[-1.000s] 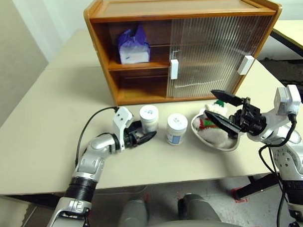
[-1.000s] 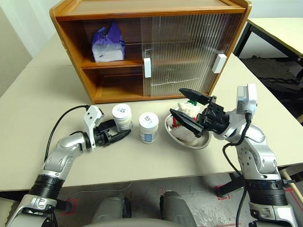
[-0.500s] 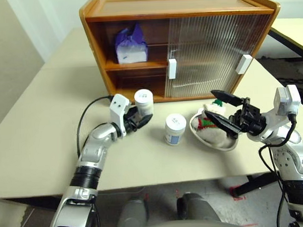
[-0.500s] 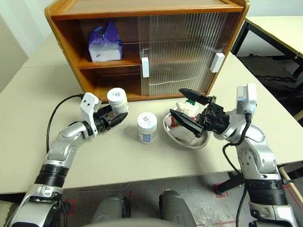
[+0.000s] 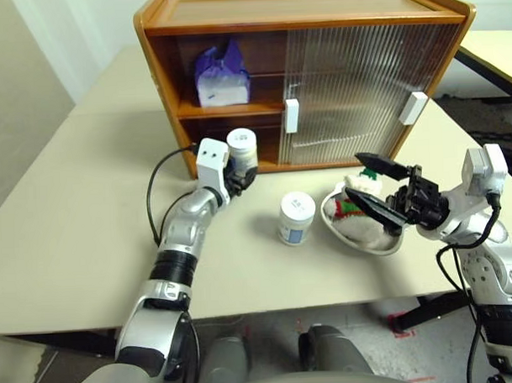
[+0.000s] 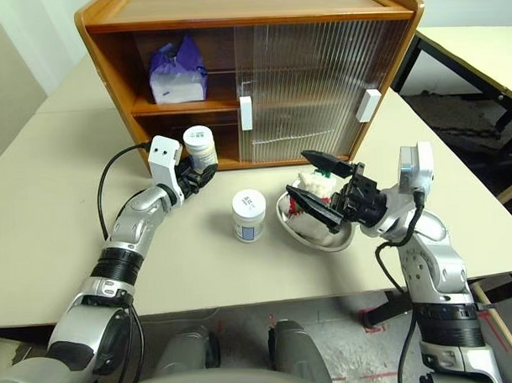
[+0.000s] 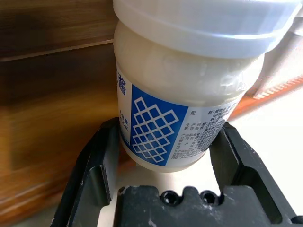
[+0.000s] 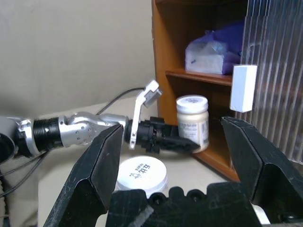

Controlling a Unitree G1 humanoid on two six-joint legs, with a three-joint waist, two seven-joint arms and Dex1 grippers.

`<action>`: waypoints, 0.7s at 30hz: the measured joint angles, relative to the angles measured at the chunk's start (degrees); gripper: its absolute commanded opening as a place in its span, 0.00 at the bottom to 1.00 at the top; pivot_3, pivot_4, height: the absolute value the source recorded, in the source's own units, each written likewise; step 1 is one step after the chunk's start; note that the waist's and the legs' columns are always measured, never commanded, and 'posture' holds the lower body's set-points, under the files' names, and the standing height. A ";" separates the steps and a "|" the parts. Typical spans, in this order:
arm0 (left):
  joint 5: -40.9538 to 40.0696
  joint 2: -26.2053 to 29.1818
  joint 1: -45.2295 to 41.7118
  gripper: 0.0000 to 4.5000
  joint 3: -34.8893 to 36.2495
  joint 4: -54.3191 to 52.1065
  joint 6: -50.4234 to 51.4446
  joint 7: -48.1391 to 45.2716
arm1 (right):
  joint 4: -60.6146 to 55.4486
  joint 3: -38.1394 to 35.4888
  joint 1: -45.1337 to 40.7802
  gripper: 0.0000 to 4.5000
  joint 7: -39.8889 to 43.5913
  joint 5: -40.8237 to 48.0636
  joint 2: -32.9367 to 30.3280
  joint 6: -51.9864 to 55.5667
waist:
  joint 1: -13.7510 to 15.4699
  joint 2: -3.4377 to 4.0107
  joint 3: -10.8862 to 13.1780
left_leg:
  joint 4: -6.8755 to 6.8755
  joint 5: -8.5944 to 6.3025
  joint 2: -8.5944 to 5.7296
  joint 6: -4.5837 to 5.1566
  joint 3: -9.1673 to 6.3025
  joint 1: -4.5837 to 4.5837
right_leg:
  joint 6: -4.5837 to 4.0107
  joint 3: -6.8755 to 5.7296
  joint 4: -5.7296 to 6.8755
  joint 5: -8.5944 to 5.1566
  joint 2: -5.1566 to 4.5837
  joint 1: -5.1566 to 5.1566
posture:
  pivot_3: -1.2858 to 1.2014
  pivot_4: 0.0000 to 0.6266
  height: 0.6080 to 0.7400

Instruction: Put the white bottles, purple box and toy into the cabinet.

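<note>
Left gripper (image 5: pixel 238 171) holds one white bottle (image 5: pixel 242 149) upright, a black finger (image 7: pixel 102 170) pressed to each side of its blue-printed label, right at the open left half of the cabinet (image 5: pixel 301 26), level with the lower compartment's front edge and clear of the table (image 5: pixel 72 215). Right gripper (image 5: pixel 380 190) stands wide apart with nothing between its fingers, raised in front of the cabinet's closed ribbed doors (image 5: pixel 361 78) and just above the toy (image 5: pixel 357 206), which lies in a white dish (image 5: pixel 384 242) on the table. Second white bottle (image 5: pixel 297 219) stands on the table in front of the cabinet, between the held bottle and the dish. Purple box (image 5: pixel 222 77) sits on the cabinet's upper shelf, in the open left half.
</note>
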 measured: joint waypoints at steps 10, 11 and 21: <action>0.51 -1.26 -4.92 0.69 1.31 6.61 -2.05 3.57 | 1.20 -0.07 -0.18 1.00 -2.72 -1.35 2.20 -1.69 | -0.03 -0.09 0.06 | 0.00 0.00 -0.05 0.00 -0.01 -0.05 | 0.01 0.00 0.00 0.01 0.00 -0.03 | 0.55 0.00 1.00; 0.63 -1.35 -5.98 0.69 1.33 8.12 -2.28 4.11 | 1.15 -0.06 -0.20 1.00 -2.40 -0.88 2.19 -1.55 | -0.03 -0.10 0.06 | 0.01 0.00 -0.08 0.00 -0.01 -0.05 | 0.02 0.00 0.00 0.02 -0.01 -0.03 | 0.55 0.00 1.00; 1.39 -2.91 -13.81 0.69 2.19 22.14 -6.08 7.83 | 0.99 -0.01 0.00 1.00 -0.99 0.12 1.80 -1.26 | -0.07 -0.12 0.07 | 0.02 0.00 -0.39 0.01 -0.10 -0.32 | 0.01 -0.03 -0.02 0.06 -0.03 -0.21 | 0.55 0.00 1.00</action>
